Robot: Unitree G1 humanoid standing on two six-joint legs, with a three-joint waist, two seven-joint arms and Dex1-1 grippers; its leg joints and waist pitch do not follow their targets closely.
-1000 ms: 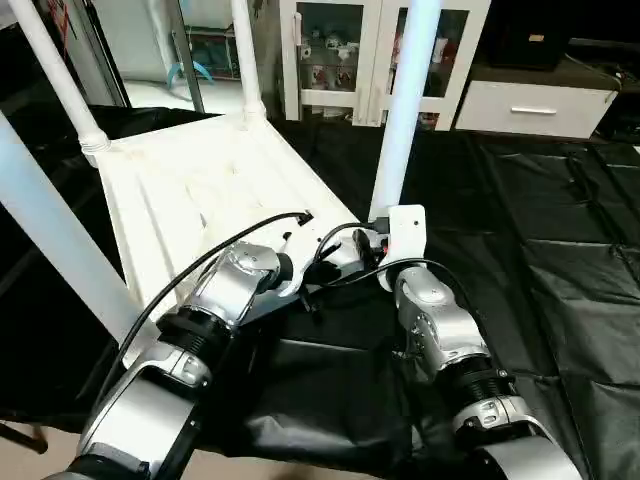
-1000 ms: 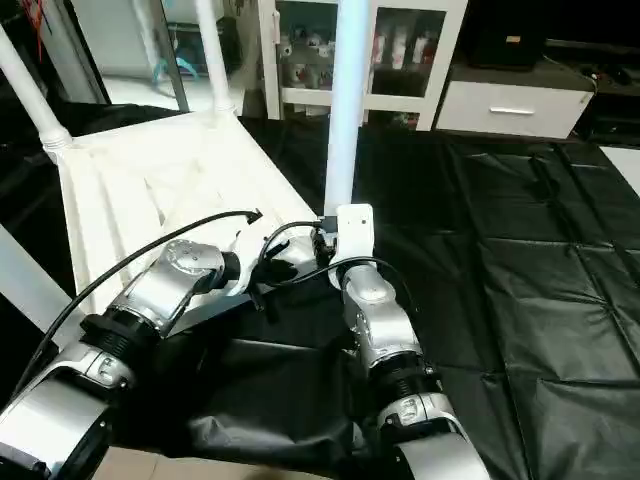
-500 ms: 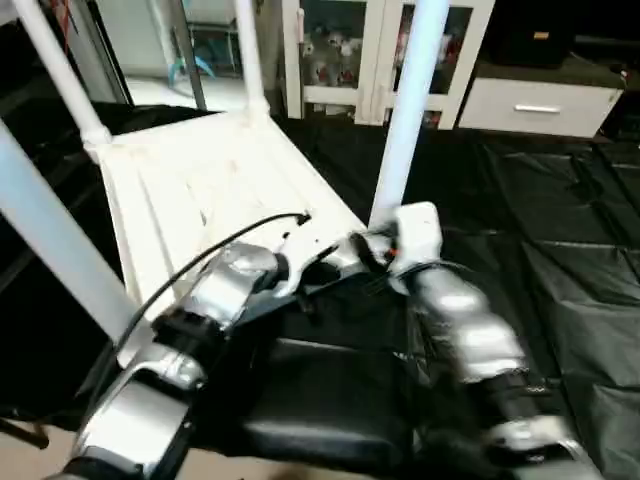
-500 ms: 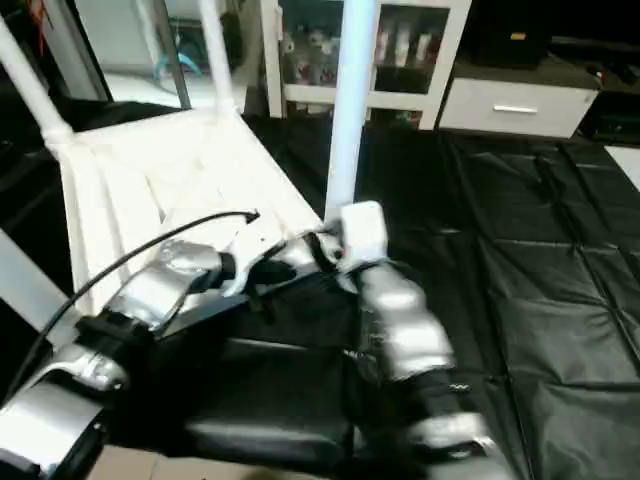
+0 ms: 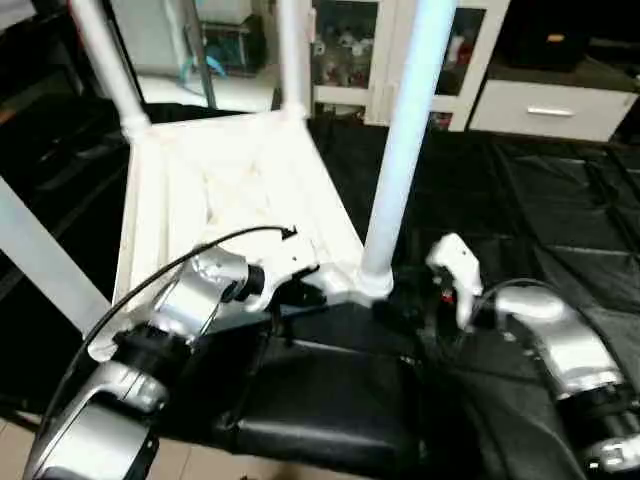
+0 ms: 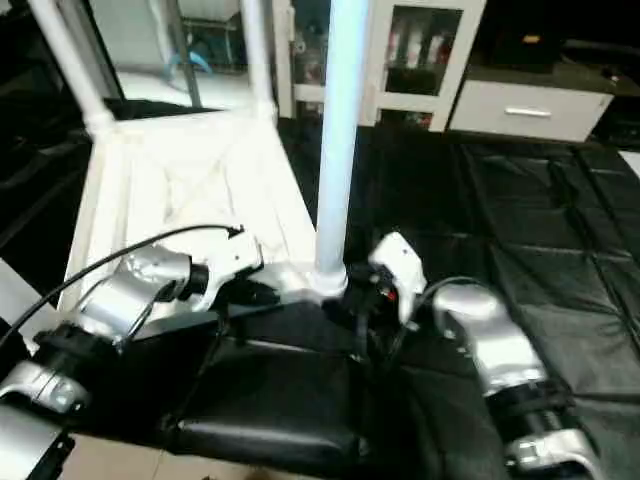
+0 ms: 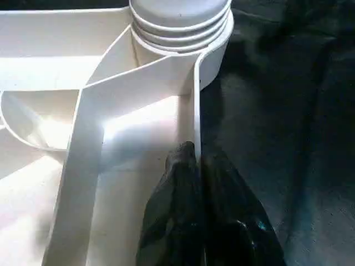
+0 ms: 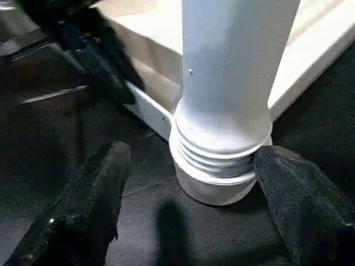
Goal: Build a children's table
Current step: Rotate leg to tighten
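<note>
Standing: smooth tubular leg [image 8: 233, 72], ribbed socket [image 8: 219, 166].

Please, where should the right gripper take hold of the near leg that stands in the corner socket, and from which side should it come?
Probably low on the near leg, just above its ribbed collar, coming level from the robot's right over the black sheet. The leg stands upright and round, so open fingers can straddle it there. The table top and the left gripper, shut on its rim, block the other side.

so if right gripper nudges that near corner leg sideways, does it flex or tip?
Leg looks like a rigid tube, probably no flex. It stands threaded in the socket, so tipping seems unlikely. Left gripper pinches the tabletop's rim, likely steadying it.
</note>
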